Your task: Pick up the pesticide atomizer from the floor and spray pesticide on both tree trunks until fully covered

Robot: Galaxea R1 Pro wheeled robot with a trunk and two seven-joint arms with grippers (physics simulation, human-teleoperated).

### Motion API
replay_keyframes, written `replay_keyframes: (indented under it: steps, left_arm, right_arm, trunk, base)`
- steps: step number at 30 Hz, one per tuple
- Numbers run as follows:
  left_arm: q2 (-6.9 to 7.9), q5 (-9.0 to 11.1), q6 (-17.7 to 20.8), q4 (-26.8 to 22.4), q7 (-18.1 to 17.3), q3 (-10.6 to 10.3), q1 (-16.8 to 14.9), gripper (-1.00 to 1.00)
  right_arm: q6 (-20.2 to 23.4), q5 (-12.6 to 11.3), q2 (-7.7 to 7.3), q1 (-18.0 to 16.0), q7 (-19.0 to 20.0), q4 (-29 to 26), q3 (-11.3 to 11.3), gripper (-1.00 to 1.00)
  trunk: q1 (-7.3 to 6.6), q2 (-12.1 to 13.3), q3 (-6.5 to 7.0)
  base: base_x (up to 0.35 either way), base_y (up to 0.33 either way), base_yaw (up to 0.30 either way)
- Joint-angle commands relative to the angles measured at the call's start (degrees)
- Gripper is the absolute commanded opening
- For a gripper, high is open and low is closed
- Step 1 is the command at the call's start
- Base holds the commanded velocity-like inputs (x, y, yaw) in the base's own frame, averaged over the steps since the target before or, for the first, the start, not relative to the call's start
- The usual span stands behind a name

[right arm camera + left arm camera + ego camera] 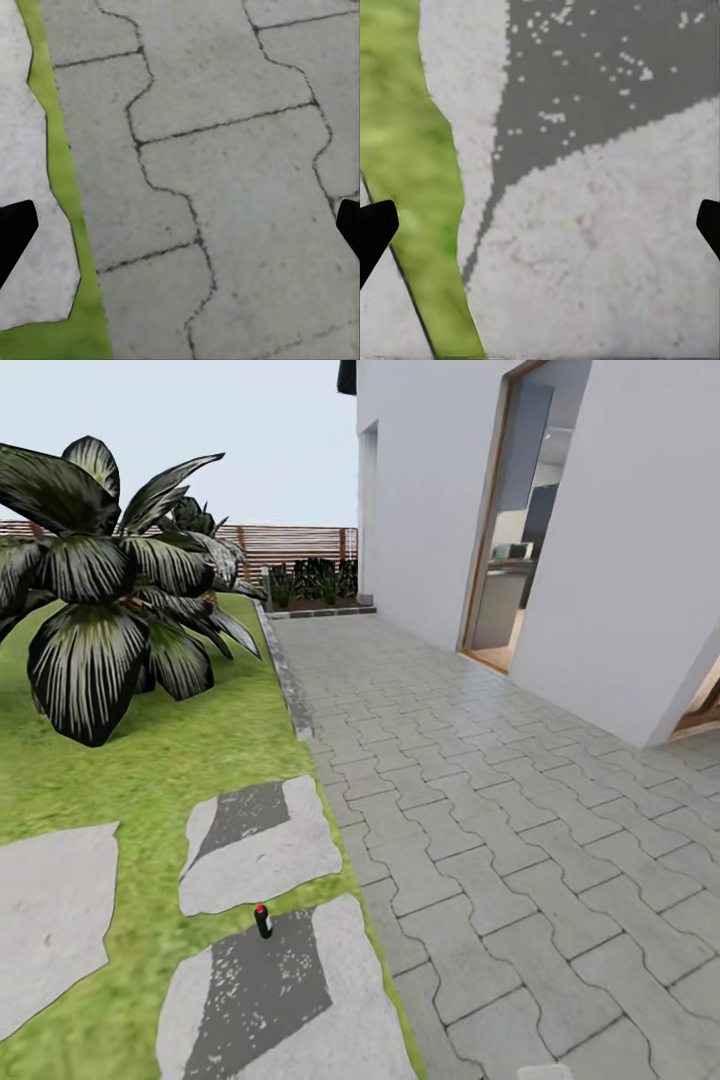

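Standing upright on a speckled grey stepping slab (262,985), your small dark red-capped atomizer (263,921) appears from the head; both wrists' black fingertips (373,229) (15,225) spread wide, empty.

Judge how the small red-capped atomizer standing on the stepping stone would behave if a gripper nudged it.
The atomizer looks tall and narrow and stands upright, so a nudge would probably tip it. Its seemingly round body would then likely roll across the flat stepping stone. It appears rigid.

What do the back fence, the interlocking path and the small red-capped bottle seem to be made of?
Brown slatted fence: apparently wood, matt horizontal boards. Grey interlocking path: probably concrete pavers, rough with dark joints. Small dark bottle with red cap: too small to tell, perhaps plastic.
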Motion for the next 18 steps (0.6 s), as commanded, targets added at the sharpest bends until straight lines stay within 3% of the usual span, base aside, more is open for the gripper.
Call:
replay_keyframes:
  steps: [1,7,13,15,16,18]
  left_arm:
    - [-0.05,0.14,-0.18,0.04,-0.02,0.06,-0.04,1.0]
    - [-0.09,0.0,-0.23,-0.09,-0.55,-0.28,-0.03,1.0]
    - [0.5,-0.33,-0.18,-0.03,-0.77,-0.2,-0.21,1.0]
    - [0.47,-0.16,0.75,-1.28,-0.25,-0.04,-3.3,1.0]
    - [0.02,0.14,3.12,-2.16,0.12,-0.02,-8.28,1.0]
    - [-0.09,0.14,4.8,-2.24,0.13,-0.02,-10.05,1.0]
  right_arm:
    - [-0.19,0.31,-0.12,-0.01,-0.07,0.12,0.0,1.0]
    - [-0.25,0.22,-0.12,-0.02,-0.04,2.06,0.05,1.0]
    - [-0.25,0.16,0.28,-0.01,0.34,2.35,0.17,1.0]
    - [-0.38,0.17,0.24,-0.03,-0.02,1.93,-0.06,1.0]
    - [-0.28,0.15,0.26,-0.09,-0.08,-2.07,-0.06,1.0]
    - [-0.21,0.13,0.25,-0.28,-0.08,-4.37,-0.05,1.0]
  trunk:
    - [-0.01,-0.02,-0.05]
    - [-0.01,-0.02,-0.05]
    - [-0.01,-0.02,0.08]
    - [-0.01,-0.02,0.09]
    - [-0.01,-0.02,0.09]
    - [-0.01,-0.02,0.09]
  base:
    - [0.0,-0.017,0.278]
    - [0.0,-0.006,0.164]
    - [0.0,0.0,-0.072]
    - [0.0,0.0,-0.026]
    - [0.0,0.0,-0.002]
    - [0.0,0.0,-0.001]
